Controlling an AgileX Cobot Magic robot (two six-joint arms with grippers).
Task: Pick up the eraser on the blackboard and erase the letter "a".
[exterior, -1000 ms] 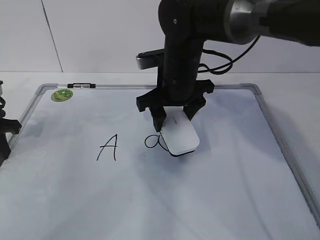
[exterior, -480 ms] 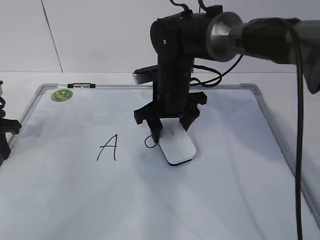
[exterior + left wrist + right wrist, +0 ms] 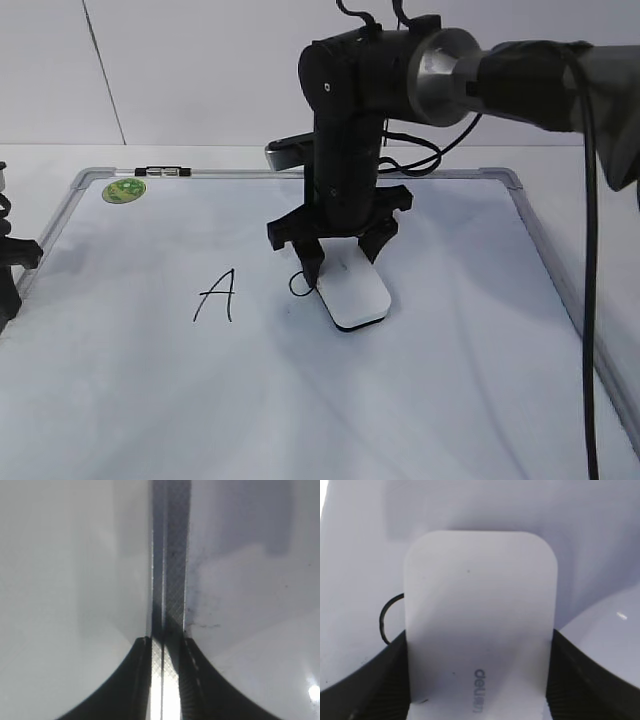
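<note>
The blackboard [image 3: 450, 400] is a large white board with a silver frame and a green sticker [image 3: 124, 189] at its far left corner. My right gripper [image 3: 338, 268] is shut on the white eraser [image 3: 354, 292] and holds it flat on the board. The eraser [image 3: 479, 625] covers most of the letter "a"; only the left part of its loop [image 3: 296, 285] shows, also in the right wrist view [image 3: 389, 617]. A capital "A" [image 3: 217, 295] stands to the left. My left gripper [image 3: 166, 642] is shut on the board's frame [image 3: 172, 555] at the left edge.
A small black-and-silver clip [image 3: 162, 171] sits on the far frame of the board. The left arm's black parts [image 3: 12, 262] stand at the board's left edge. A white wall rises behind the table.
My right gripper moved the eraser left and toward the front over the letter "a". More of the letter was visible a second ago; now only the loop's left part shows. The left arm stayed still.
</note>
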